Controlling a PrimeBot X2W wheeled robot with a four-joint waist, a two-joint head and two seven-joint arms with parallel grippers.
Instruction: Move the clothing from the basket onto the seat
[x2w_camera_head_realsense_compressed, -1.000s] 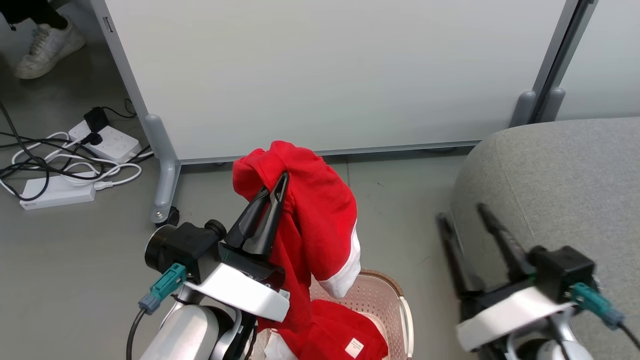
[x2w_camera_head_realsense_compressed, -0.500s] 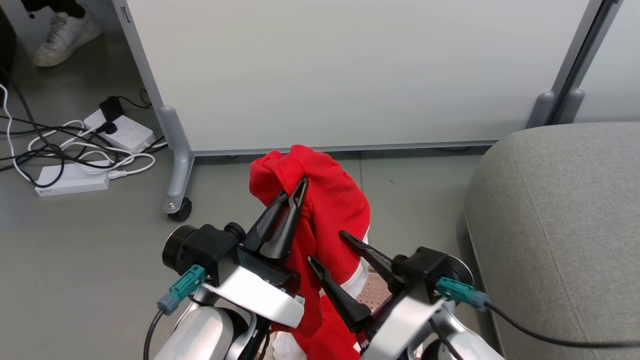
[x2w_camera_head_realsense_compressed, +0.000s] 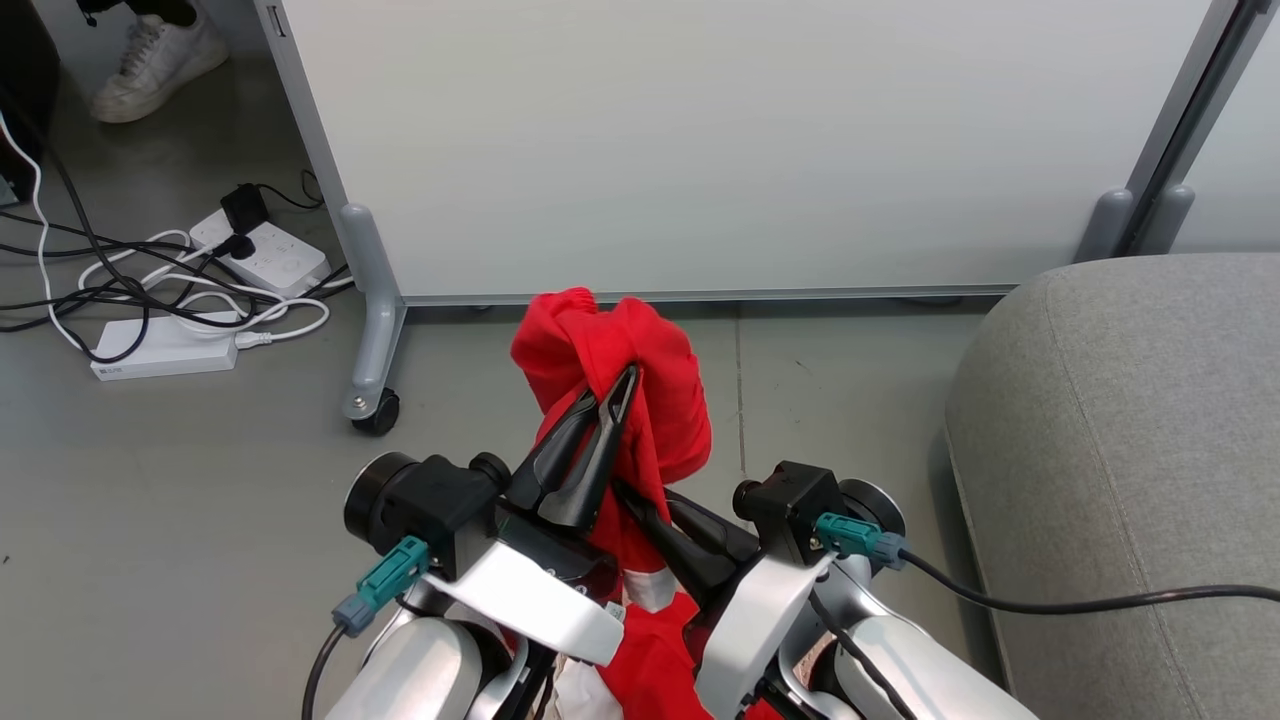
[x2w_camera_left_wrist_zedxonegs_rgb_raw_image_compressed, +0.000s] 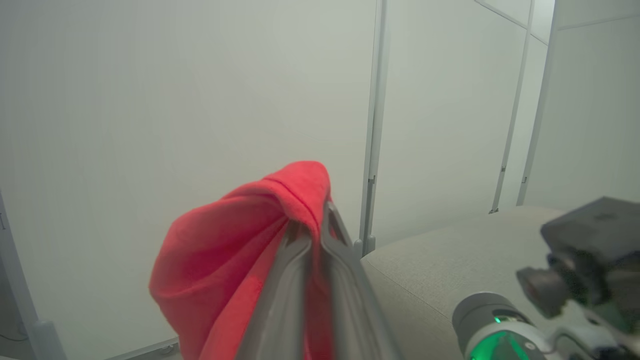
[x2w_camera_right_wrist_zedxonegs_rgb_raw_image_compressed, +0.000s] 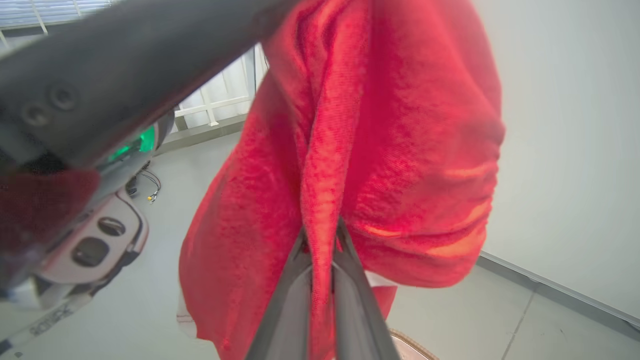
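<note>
The right gripper (x2w_camera_right_wrist_zedxonegs_rgb_raw_image_compressed: 321, 234), spread beside the seat (x2w_camera_head_realsense_compressed: 1130, 450) a second ago, now clamps the garment (x2w_camera_head_realsense_compressed: 600, 340) just below the left gripper (x2w_camera_head_realsense_compressed: 622, 385), also pinched on it, readying a handover from left to right.

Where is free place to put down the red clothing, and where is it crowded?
The seat is bare on top up to its rounded edge. The floor between seat and partition is bare too. Crowded: power strips and cables at far left, and the middle, where left claw and right claw pinch the clothing.
</note>
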